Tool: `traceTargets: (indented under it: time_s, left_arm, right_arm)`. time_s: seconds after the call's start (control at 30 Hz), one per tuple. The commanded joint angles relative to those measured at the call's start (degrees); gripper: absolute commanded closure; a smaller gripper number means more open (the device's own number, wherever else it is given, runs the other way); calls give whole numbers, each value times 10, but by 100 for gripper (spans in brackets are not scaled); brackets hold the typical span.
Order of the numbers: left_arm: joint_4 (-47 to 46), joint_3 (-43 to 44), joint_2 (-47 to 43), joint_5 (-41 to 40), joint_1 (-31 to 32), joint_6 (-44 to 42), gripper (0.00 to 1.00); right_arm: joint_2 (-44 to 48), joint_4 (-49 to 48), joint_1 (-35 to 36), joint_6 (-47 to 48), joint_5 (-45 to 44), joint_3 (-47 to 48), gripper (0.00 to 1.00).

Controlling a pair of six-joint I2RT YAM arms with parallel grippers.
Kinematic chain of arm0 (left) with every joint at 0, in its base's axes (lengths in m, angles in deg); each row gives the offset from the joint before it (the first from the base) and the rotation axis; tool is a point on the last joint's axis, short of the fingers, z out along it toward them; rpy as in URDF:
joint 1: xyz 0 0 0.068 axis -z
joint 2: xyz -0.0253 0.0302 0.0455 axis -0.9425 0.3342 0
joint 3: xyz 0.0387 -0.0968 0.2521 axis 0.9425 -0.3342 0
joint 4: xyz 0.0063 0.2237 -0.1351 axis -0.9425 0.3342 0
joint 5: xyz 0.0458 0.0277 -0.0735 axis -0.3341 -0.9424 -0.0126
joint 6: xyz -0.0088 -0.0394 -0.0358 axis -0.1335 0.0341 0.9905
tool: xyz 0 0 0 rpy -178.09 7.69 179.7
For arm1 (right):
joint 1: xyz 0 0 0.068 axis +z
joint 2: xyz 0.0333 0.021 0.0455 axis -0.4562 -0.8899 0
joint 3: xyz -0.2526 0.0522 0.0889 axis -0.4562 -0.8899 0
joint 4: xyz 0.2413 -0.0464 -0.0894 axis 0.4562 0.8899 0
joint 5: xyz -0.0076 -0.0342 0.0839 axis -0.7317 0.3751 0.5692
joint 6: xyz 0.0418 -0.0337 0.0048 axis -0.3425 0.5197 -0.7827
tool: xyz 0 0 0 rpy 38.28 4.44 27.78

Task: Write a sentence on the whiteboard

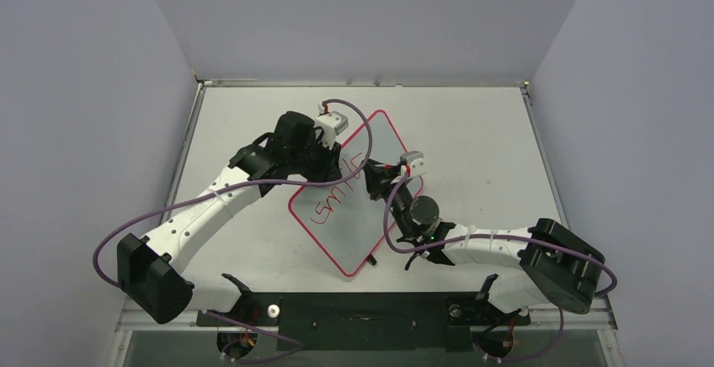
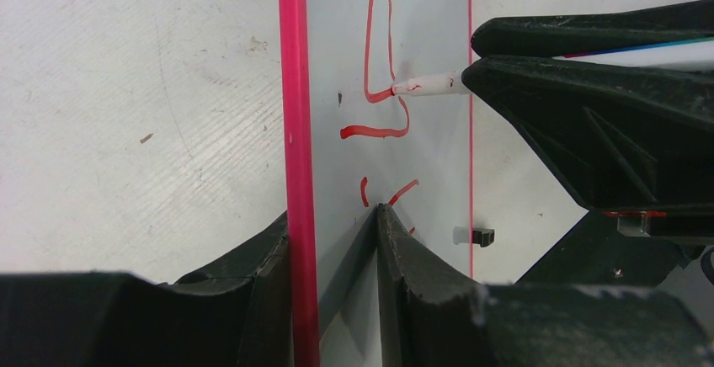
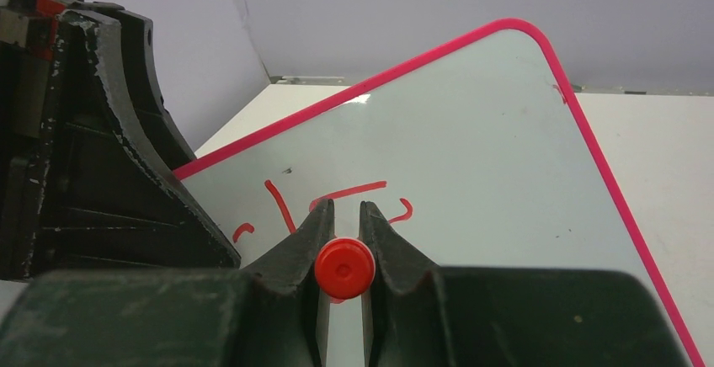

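Observation:
The whiteboard [image 1: 380, 141] lies slantwise mid-table with a pink-red border. My left gripper [image 1: 327, 168] is shut on its upper-left edge; in the left wrist view the pink border runs between the jaws of the left gripper [image 2: 333, 214]. The sentence [image 1: 335, 195] is red lettering reading roughly "Smile". My right gripper [image 1: 376, 181] is shut on a marker with a red end [image 3: 344, 268]. Its white tip [image 2: 425, 86] touches the whiteboard [image 2: 425, 13] at the end of a red stroke [image 2: 379, 89]. Past the right gripper [image 3: 347, 205], more strokes [image 3: 349, 191] show on the whiteboard [image 3: 471, 131].
The white table [image 1: 471, 140] is closed in by grey walls at the back and both sides. A small black clip [image 2: 482, 236] sits on the board's near edge. Purple cables [image 1: 202, 203] loop off both arms. A black rail [image 1: 362, 308] runs along the near edge.

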Motion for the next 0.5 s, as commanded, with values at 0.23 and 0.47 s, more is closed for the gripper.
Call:
traceTargets:
  time_s: [0.23, 0.47]
  left_arm:
    - [17, -17, 8, -75, 7, -78, 100]
    - [17, -17, 8, -74, 7, -79, 100]
  right_arm:
    - [10, 29, -16, 5, -9, -18, 100]
    - [19, 43, -35, 13, -14, -21, 100]
